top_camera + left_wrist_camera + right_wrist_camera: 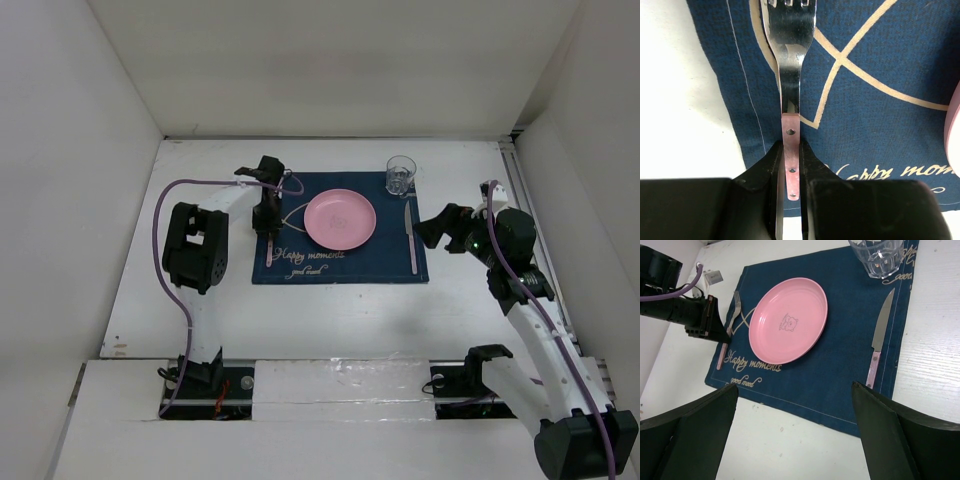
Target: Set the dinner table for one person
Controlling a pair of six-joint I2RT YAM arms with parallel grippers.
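Note:
The white dinner table [330, 320] carries a navy placemat [340, 268] with a pink plate [340, 219] at its middle. A pink-handled knife [410, 238] lies on the mat's right edge and a clear glass [401, 174] stands at its far right corner. My left gripper [268, 222] is low over the mat's left side. In the left wrist view it [790, 147] is shut on the pink handle of the fork [790, 75], tines pointing away. My right gripper [432, 228] is open and empty, raised right of the knife; its wrist view [794, 387] looks over the mat [835, 375].
White walls enclose the table on the left, back and right. The right wrist view shows the plate [788, 320], knife [880, 335], glass [877, 257], fork [735, 302] and left gripper [707, 325]. Bare tabletop [790, 450] lies in front of the mat.

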